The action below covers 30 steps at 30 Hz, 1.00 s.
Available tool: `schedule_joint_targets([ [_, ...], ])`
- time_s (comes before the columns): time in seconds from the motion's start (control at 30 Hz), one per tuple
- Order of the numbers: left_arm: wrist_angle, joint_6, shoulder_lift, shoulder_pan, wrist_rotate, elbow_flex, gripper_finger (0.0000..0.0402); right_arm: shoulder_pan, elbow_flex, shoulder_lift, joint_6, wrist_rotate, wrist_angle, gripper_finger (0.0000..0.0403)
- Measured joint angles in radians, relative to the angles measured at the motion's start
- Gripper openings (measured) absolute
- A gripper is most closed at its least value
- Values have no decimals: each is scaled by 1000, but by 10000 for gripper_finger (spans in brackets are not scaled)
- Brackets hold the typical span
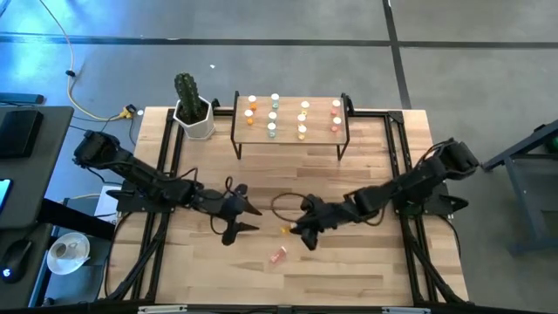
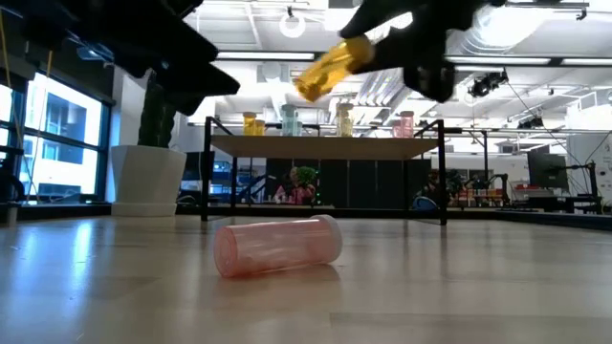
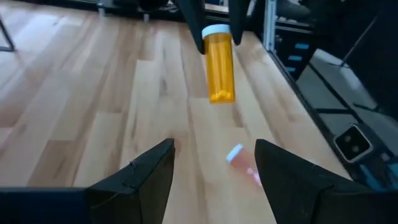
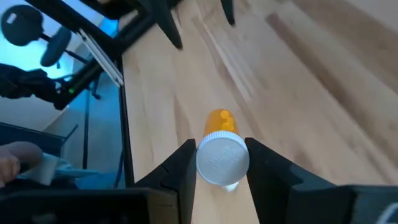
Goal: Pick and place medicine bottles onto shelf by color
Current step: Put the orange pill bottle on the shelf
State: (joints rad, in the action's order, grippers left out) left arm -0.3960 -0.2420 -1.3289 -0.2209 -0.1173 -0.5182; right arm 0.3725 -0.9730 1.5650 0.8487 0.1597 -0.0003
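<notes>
The shelf (image 1: 290,131) stands at the table's far middle, with several small bottles upright on its top in columns: orange, pale green, yellow, pink. A pink bottle (image 1: 277,255) lies on its side on the table near the front; it also shows in the low view (image 2: 277,247). My right gripper (image 1: 296,229) is above the table's middle, shut on an orange-yellow bottle (image 3: 219,68) with a white cap. My left gripper (image 1: 248,220) stands open a little to its left, with the pink bottle (image 3: 242,163) farther ahead between its fingers and untouched. My right gripper pinches the orange-yellow bottle's white cap (image 4: 222,160) between its two fingers. The fingers come slanting down from the table's right side, and the body (image 4: 221,121) sticks out ahead of them. The bottle is lifted clear of the table, tilted with its bottom end (image 2: 308,88) lowest.
A cactus in a white pot (image 1: 193,112) stands left of the shelf. A thin brown cable loop hangs from my right gripper between the two grippers. Black rails (image 1: 166,166) run along the table's left and right sides.
</notes>
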Motion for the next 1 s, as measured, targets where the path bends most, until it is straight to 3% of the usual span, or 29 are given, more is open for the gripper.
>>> schedule_joint_targets([
  [0.3,2,26,0,91,4,0,211,-112,0,0,-99,-101,51,108],
  [0.53,-13,28,0,169,87,0,211,-188,-35,0,-189,-170,45,108],
  [0.77,-65,52,0,211,91,0,211,-247,-127,0,-330,-183,-97,108],
  [1.0,-87,62,0,244,94,0,211,-303,-147,0,-421,-222,-116,108],
])
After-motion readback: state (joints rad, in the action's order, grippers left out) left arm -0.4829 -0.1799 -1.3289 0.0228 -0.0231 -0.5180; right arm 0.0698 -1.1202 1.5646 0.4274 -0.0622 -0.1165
